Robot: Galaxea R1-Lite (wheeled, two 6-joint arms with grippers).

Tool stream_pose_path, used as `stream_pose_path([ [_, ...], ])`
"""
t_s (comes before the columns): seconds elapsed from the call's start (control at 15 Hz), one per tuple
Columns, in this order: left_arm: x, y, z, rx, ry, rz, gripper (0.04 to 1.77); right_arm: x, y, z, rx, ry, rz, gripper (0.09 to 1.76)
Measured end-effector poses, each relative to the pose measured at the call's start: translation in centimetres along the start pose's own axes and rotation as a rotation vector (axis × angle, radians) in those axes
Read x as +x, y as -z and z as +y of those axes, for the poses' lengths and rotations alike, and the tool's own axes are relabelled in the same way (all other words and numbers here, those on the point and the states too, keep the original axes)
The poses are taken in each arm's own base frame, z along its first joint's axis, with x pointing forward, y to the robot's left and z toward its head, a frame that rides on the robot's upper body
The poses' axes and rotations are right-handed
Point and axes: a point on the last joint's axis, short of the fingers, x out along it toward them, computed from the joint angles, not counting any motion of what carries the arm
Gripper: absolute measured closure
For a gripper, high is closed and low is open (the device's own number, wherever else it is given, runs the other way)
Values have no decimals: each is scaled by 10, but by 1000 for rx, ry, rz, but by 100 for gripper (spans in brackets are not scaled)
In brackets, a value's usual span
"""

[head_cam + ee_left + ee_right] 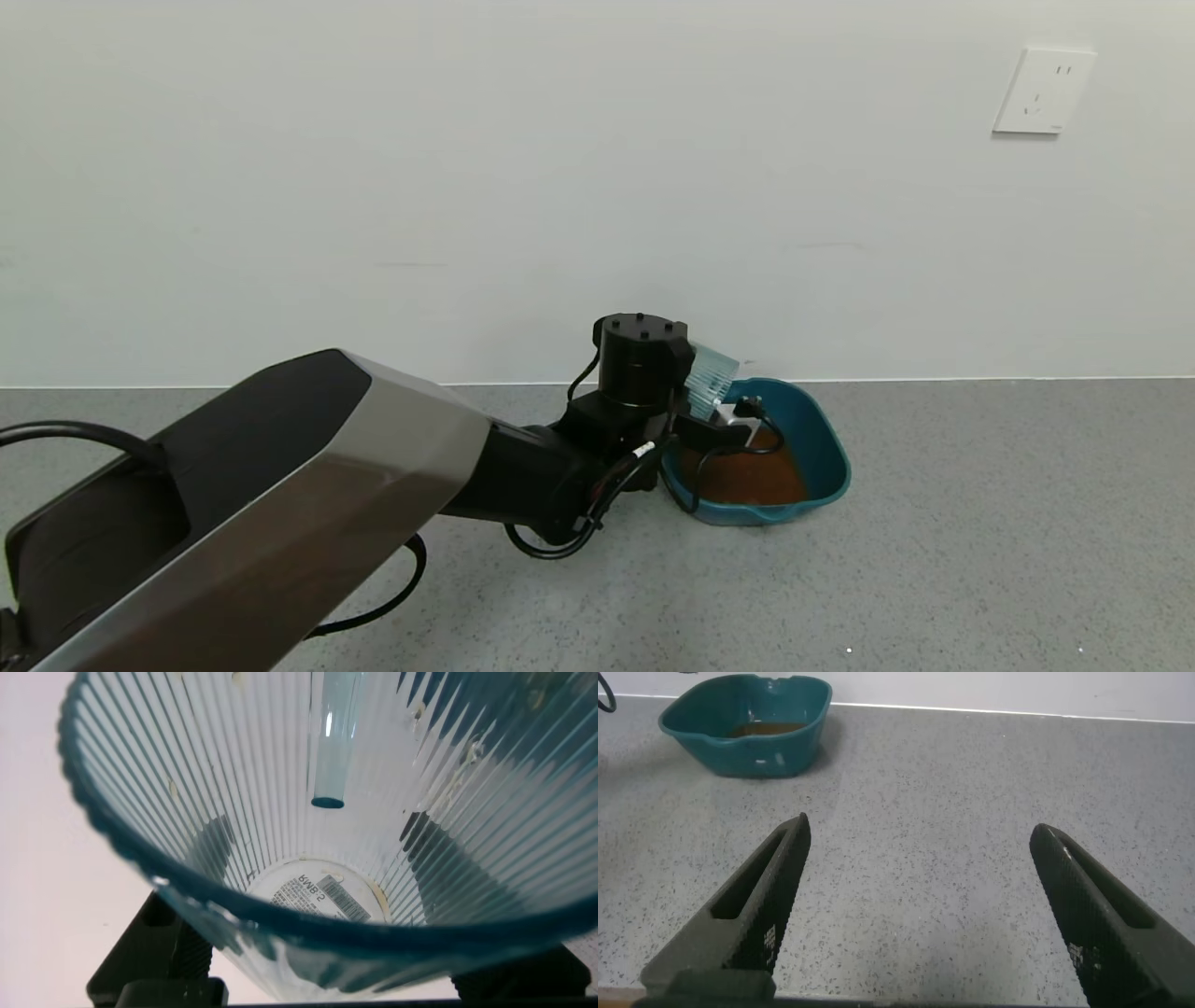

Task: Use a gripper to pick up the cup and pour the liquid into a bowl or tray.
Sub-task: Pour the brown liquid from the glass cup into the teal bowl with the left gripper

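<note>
left gripper [711, 411] is clamped on the cup [709, 380], tipped over right above the far-left rim of the teal tray [826, 448]. cup looks pretty much empty in the wrist view, and the reddish-brown liquid [752, 476] is pooled in the tray below, so i'd say the pour's basically done. next it needs to tip the cup upright. right gripper [920, 905] is parked well off to the side, jaws wide apart, holding nothing.

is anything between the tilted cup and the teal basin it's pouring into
Nothing visible. The left pincer holds the translucent pale blue-green ribbed plastic cup tipped right above the dark teal rounded-rectangular plastic basin, where reddish-brown liquid already pools. Only the arm's own black cable hangs over the rim.
</note>
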Motion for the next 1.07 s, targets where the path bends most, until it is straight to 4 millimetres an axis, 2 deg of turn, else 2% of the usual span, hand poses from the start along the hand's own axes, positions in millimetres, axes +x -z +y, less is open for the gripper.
stream_pose_path([
  [0.33, -4, 2, -3, -4, 15, 2, 48, 0, 0, 0, 0, 0, 0, 14],
  [0.67, -12, 3, -6, -87, 39, -4, 48, 0, 0, 0, 0, 1, 0, 14],
  [1.07, -22, 8, -10, -296, 66, 8, 48, 0, 0, 0, 0, 1, 0, 14],
])
